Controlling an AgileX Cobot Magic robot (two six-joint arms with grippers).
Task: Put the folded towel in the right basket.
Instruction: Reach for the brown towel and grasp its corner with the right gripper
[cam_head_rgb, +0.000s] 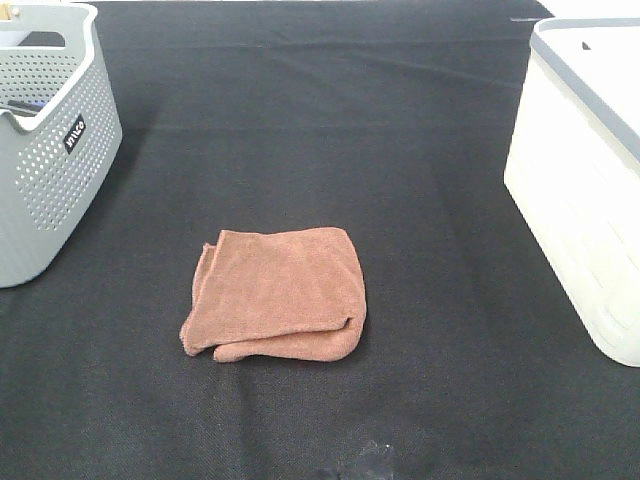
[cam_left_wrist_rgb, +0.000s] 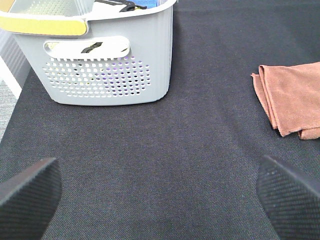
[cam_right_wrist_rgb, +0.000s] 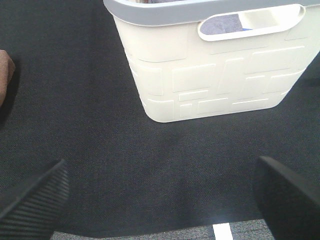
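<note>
left gripper (cam_left_wrist_rgb: 160, 200) and right gripper (cam_right_wrist_rgb: 160, 200) are gaping, holding nothing; the folded towel (cam_head_rgb: 275, 292) is risking unfolding under a shallow pinch, then snagging the right basket (cam_head_rgb: 575, 190) rim

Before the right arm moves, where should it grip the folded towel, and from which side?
Probably the rounded right edge of the towel, from above. It lies flat, so only a top-down pinch works; that fold gathers all layers, while loose corners sit left. It also faces the cream basket.

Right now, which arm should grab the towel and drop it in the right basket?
Probably the right: the white basket sits on its side, its fingers are open, and the towel lies near the middle.
</note>
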